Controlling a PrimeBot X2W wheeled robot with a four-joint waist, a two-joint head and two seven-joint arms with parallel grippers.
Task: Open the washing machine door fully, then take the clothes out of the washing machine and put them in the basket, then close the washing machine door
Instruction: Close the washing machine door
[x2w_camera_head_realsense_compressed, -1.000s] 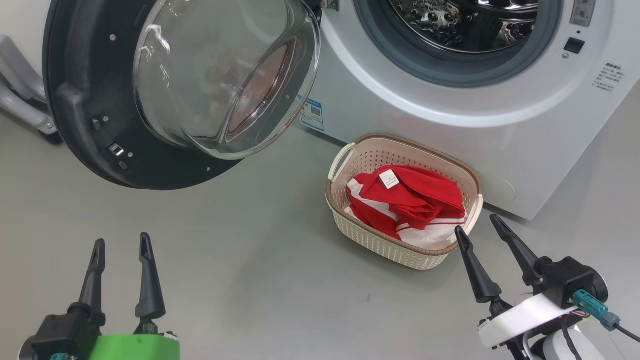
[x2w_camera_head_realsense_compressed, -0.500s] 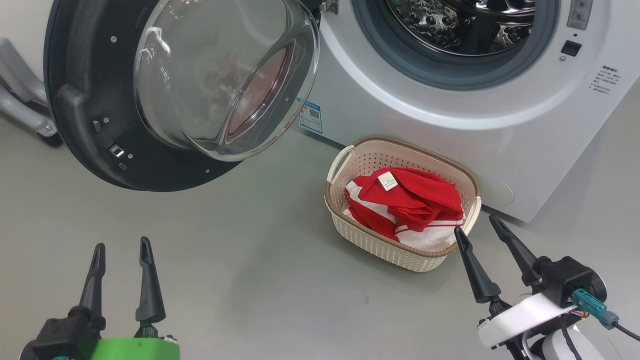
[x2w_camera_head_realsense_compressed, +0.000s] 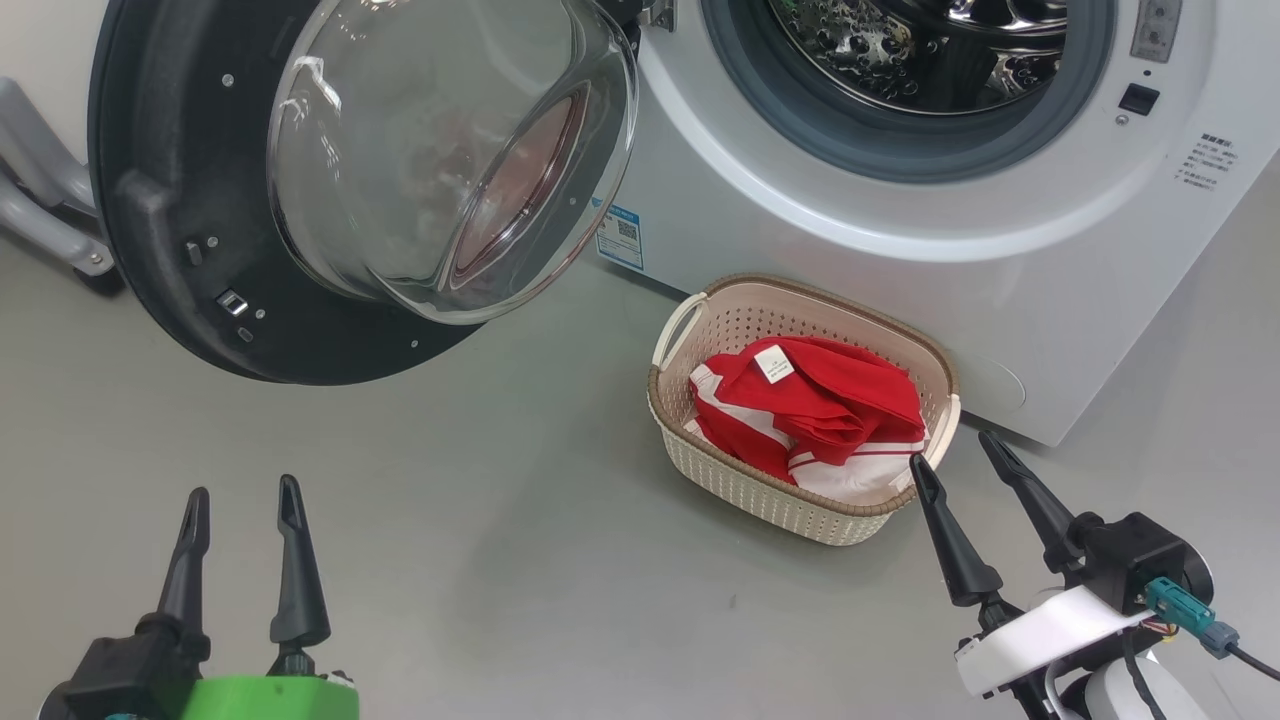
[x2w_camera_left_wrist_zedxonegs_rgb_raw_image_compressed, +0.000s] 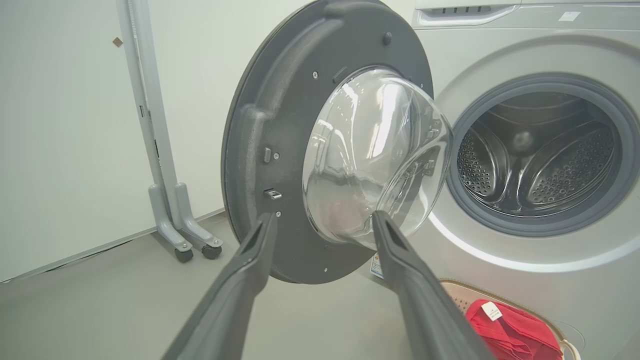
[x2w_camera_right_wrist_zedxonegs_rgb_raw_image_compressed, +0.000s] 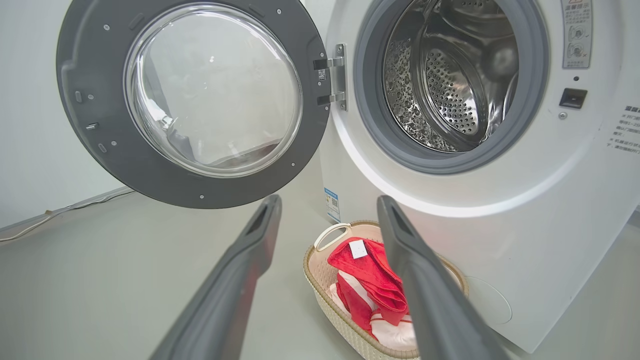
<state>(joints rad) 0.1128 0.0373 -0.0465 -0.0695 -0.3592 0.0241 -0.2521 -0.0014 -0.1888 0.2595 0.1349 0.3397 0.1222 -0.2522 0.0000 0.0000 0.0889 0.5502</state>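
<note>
The black-rimmed washing machine door, its glass bowl bulging, stands swung wide open, left of the white washing machine, whose steel drum looks empty as far as visible. Red-and-white clothes lie bundled in the cream basket, just before the machine's front.

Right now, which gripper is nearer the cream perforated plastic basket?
Right. The right gripper is beside the basket's near-right corner; the left gripper is well off to its left.
</note>
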